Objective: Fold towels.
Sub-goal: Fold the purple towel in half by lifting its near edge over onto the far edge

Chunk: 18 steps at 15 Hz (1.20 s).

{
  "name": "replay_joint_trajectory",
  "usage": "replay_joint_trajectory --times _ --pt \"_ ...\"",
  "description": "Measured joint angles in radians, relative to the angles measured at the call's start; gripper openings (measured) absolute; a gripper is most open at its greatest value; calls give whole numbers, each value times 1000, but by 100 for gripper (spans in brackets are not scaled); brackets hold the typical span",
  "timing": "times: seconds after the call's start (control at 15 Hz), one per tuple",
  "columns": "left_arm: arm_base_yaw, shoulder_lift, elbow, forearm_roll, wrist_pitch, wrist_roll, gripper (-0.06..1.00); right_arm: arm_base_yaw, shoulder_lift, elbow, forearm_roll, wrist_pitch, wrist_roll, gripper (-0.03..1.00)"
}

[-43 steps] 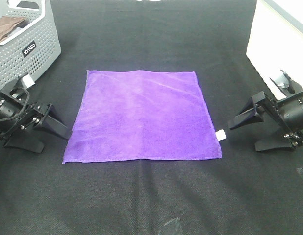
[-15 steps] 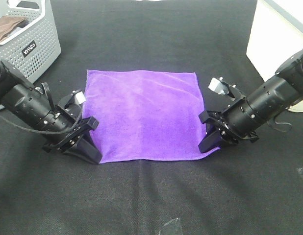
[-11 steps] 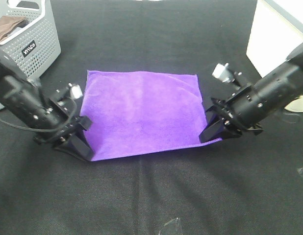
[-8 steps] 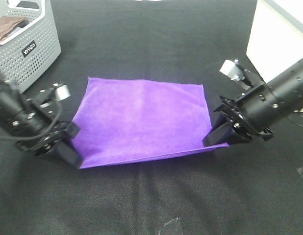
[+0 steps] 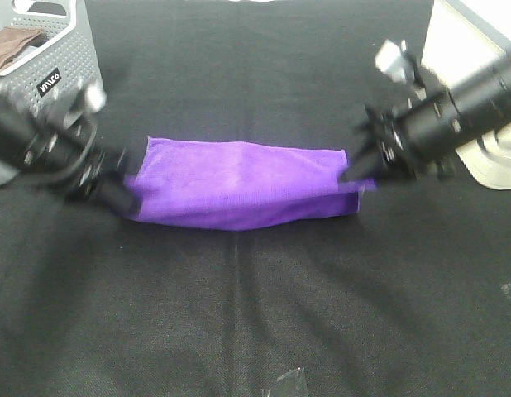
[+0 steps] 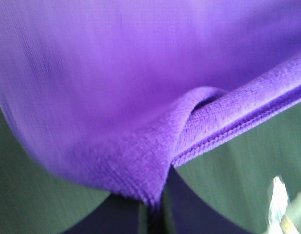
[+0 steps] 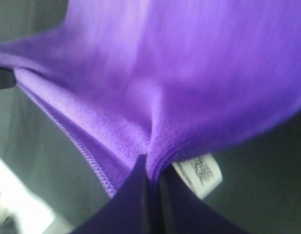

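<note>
The purple towel hangs in a sagging band between my two grippers, its near edge lifted off the black table and carried toward the far edge. My left gripper is shut on the towel's near left corner; the left wrist view shows the pinched cloth. My right gripper is shut on the near right corner; the right wrist view shows the cloth and its small white tag beside the fingers.
A grey perforated basket holding a brown cloth stands at the back left. A white box stands at the back right. A black cloth covers the table.
Both grippers came in from the sides, closed on the towel's near corners, lifted them and carried them toward the far edge, so the flat towel now shows as a narrow raised band.
</note>
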Motion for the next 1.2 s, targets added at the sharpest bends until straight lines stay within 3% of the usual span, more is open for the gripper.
replay_joint_trajectory --times 0.07,0.27,0.33,0.47,0.53,1.2 --pt "1 16 -39 3 -6 0 0 0 17 -30 0 -5 0 0" --pt "1 148 -313 26 -19 0 0 -1 158 -303 -10 -36 2 0" --pt "1 148 -313 26 -19 0 0 -1 158 -303 -10 -36 2 0" --pt "1 294 -537 45 -23 0 0 -1 272 -466 -51 -66 22 0" --pt "1 338 -587 53 -17 0 0 -1 305 -494 -63 -74 28 0" --pt "1 577 -775 82 7 -16 0 -1 500 -507 -104 -187 31 1"
